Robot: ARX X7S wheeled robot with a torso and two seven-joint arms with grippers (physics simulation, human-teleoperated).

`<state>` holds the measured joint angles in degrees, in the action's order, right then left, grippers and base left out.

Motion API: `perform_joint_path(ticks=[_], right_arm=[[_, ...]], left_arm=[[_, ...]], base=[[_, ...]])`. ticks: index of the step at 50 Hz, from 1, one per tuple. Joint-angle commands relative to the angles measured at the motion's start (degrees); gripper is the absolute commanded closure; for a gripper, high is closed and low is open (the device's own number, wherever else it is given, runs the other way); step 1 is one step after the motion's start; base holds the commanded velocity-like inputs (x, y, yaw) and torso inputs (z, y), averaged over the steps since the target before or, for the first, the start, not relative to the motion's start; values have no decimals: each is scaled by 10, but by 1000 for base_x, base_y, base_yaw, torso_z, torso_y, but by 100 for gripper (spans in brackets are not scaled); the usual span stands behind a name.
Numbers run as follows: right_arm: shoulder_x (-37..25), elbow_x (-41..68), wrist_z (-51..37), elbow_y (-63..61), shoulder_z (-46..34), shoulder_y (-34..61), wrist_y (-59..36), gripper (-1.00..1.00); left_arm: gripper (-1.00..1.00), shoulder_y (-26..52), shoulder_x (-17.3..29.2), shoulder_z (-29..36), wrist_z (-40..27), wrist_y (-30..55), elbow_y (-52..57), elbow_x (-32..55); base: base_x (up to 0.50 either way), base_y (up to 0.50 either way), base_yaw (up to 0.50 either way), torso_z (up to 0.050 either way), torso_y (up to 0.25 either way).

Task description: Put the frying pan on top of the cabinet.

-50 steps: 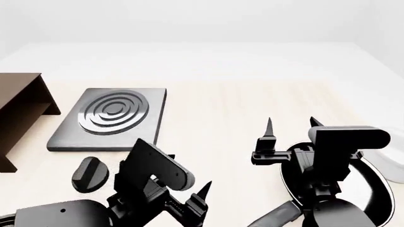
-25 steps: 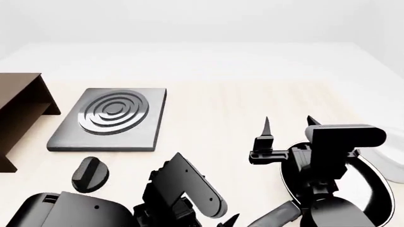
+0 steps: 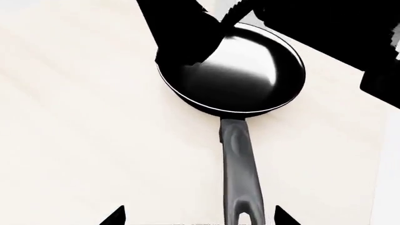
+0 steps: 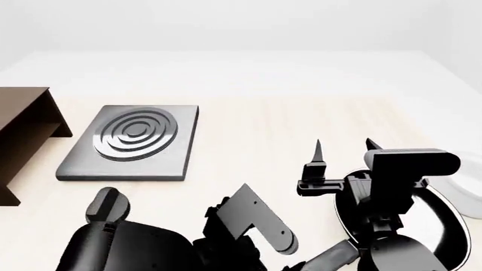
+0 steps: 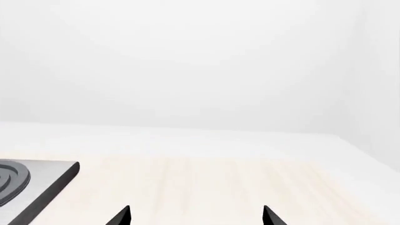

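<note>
The frying pan [image 3: 244,75], glossy black with a shiny inside, lies on the pale table, its long dark handle [image 3: 237,173] pointing toward my left gripper [image 3: 198,218]. That gripper is open, and the handle's end lies between its fingertips without touching them. In the head view the pan [image 4: 446,226] sits at the bottom right, mostly hidden by my right arm. My right gripper [image 4: 345,148] is open and empty above the pan's far side, fingers pointing up. My left gripper [image 4: 290,266] is low at the bottom edge by the handle [image 4: 328,259]. The dark brown cabinet [image 4: 22,127] stands at the far left.
A flat grey square hob [image 4: 135,141] with concentric rings lies between the cabinet and the pan; its corner shows in the right wrist view [image 5: 37,180]. A small black knob [image 4: 105,206] lies in front of it. A white object [image 4: 470,197] sits at the right edge.
My left arm has swung to the right and lower, toward the pan's handle. My right arm has barely moved. The pan has not moved.
</note>
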<state>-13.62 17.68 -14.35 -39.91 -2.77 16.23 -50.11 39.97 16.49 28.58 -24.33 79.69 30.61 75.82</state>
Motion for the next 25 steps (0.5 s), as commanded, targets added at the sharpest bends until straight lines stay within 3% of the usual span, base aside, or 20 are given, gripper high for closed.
perform_joint_path(ticks=[1, 13, 25], right_arm=[[-2, 2, -4, -1, -1, -2, 3, -100], [-1, 6, -3, 9, -5, -8, 15, -100], [-3, 13, -4, 9, -2, -7, 14, -100]], left_arm=[[-100, 0, -4, 74, 61, -43, -41, -90], [-100, 12, -19, 115, 91, -63, -85, -125], [-100, 39, -49, 168, 163, -95, -150, -154]], base=[[0, 0, 0, 0, 0], [0, 0, 0, 0, 0], [0, 0, 0, 0, 0]])
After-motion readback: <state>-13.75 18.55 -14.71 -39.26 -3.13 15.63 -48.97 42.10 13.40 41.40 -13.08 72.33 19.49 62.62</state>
